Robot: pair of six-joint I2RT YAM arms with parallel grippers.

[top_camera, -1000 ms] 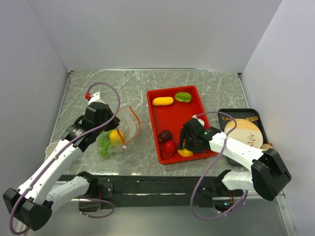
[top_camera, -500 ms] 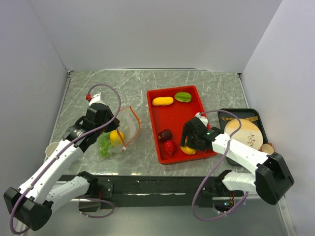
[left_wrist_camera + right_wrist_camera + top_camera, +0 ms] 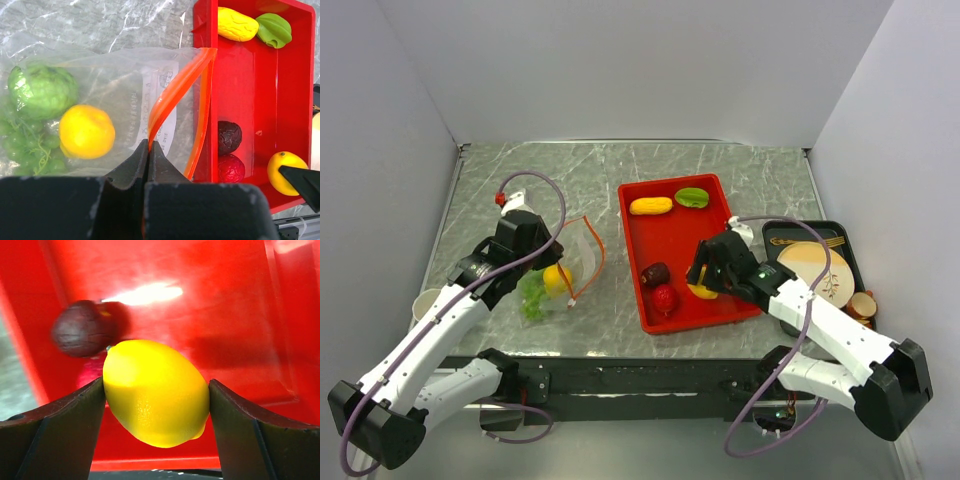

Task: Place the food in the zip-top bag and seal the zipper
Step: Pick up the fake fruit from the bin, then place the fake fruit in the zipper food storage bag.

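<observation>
place: robot lab test cell (boxed in) | signs: plain white walls behind and outboard of left pincer and right pincer; marble-look table beneath; black mounting rail nearward

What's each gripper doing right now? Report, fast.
Left gripper: closed, pinching the zip-top bag at its zipper.
Right gripper: closed on the yellow toy lemon.

I see a white printed label on the zip-top bag, just ahead of my left gripper; its lettering is too blurred to read.
</observation>
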